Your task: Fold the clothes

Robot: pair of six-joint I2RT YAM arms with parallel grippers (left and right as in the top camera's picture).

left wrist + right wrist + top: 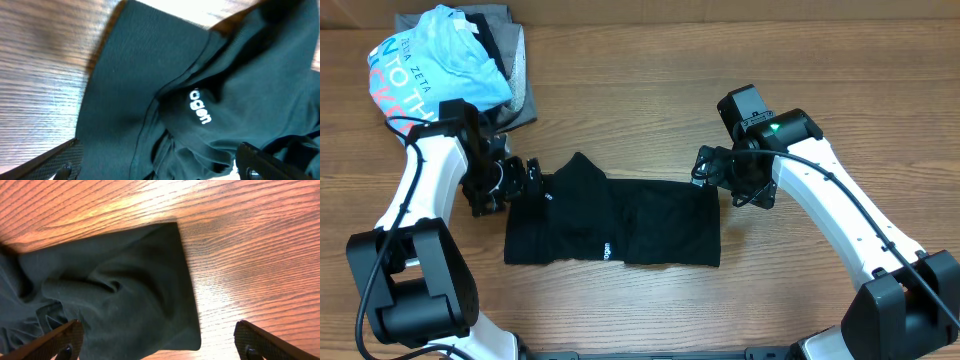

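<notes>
The black T-shirt (620, 222) lies folded into a long rectangle across the middle of the table, with a small white logo (604, 251) near its front edge. My left gripper (525, 182) is open at the shirt's left end, its fingers spread either side of bunched black fabric (200, 80) with white lettering (200, 106). My right gripper (706, 168) is open above the shirt's far right corner (125, 285); the cloth edge lies between its fingers without being pinched.
A pile of other garments sits at the back left: a light blue tee with lettering (430, 60) on top of grey folded clothes (510, 50). Bare wooden table (720, 80) surrounds the shirt.
</notes>
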